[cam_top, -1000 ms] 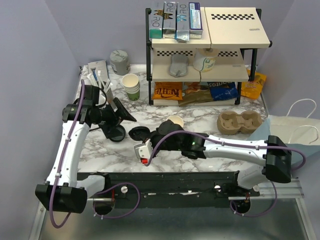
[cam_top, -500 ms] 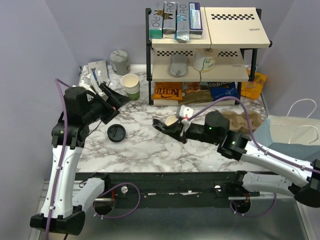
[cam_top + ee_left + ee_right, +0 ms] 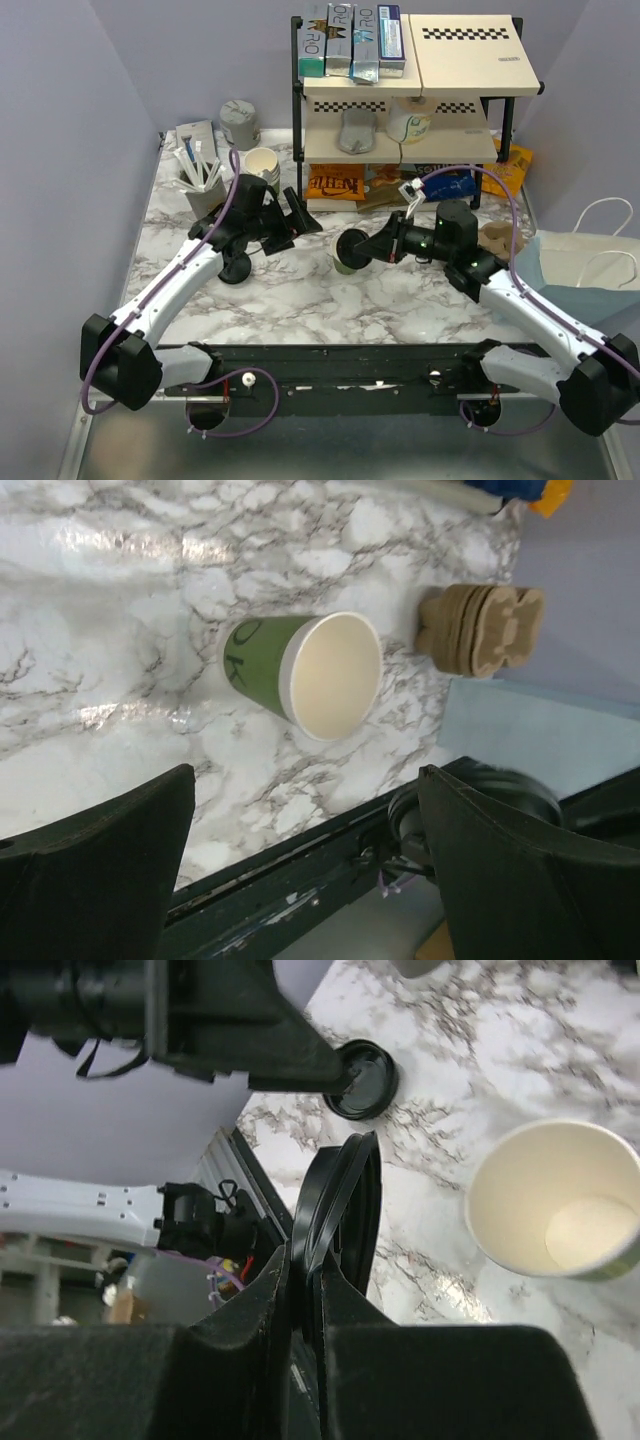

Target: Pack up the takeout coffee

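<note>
Trainee: Lid (image 3: 345, 1200) was clamped edge-on between the right gripper's (image 3: 308, 1290) fingers, wasn't it? So capping was the step in hand?

Mentor: I'd judge so. The takeout coffee cup (image 3: 555, 1195) stood upright and uncovered on the tabletop (image 3: 470, 1020), just beside that lid, between the two arms.

Trainee: And the left gripper (image 3: 288, 226)?

Mentor: Its fingers were spread wide and held nothing. They hung near the cup, facing it. A second, loose lid (image 3: 362, 1078) lay flat farther off, by the left arm.

Trainee: How would you have done it well?

Mentor: Turn the held lid flat, centre it over the rim, then press evenly all round. The cup looked empty, and a light paper cup tips easily, so the left fingers could have steadied its green side. Coming down tilted would likely have seated one edge only, or knocked the cup over.
</note>
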`<state>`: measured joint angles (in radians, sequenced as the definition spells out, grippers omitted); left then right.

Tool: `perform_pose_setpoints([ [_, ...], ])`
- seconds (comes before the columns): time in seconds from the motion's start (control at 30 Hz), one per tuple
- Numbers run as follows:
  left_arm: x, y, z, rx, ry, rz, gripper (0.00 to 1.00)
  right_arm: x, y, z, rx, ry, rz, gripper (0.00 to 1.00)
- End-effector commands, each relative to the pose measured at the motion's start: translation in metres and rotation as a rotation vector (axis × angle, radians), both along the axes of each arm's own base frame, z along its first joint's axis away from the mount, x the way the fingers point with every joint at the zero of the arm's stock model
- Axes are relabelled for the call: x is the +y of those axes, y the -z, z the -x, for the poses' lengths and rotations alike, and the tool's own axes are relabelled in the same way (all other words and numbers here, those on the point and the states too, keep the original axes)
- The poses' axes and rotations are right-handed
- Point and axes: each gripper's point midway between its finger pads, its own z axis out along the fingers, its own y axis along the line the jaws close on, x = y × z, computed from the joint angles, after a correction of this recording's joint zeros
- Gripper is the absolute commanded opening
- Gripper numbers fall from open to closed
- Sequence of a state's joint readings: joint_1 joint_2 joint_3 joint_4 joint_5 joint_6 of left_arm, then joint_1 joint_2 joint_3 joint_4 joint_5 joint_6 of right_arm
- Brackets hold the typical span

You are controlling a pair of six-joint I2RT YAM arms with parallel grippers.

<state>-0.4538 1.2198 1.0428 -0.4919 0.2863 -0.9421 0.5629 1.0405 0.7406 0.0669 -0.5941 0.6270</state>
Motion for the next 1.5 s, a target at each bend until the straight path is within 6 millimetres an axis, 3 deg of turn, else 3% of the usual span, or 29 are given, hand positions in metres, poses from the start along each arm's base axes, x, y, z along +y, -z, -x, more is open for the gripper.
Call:
perform_pose_setpoints([
  [0.0,-0.024,-0.007,-0.003,-0.099,0.08,0.066,0.99,0.001,0.013,-0.001,0.209,-0.036,-0.113,0.18],
  [0.27,-0.049,0.007,-0.011,-0.086,0.131,0.102,0.99,-0.007,0.027,-0.037,0.233,0.084,-0.12,0.19],
  [0.33,-0.052,0.016,-0.013,-0.061,0.141,0.082,0.99,-0.007,0.029,-0.042,0.241,0.098,-0.118,0.19],
  [0.67,-0.063,0.029,-0.018,-0.026,0.169,0.072,0.99,-0.013,0.051,-0.061,0.289,0.144,-0.092,0.22],
  [1.0,-0.079,0.036,-0.01,0.009,0.261,0.096,0.99,-0.013,0.06,-0.072,0.319,0.151,-0.146,0.26],
  [1.47,-0.077,0.051,-0.008,0.044,0.281,0.028,0.99,-0.018,0.08,-0.068,0.358,0.168,-0.12,0.33],
])
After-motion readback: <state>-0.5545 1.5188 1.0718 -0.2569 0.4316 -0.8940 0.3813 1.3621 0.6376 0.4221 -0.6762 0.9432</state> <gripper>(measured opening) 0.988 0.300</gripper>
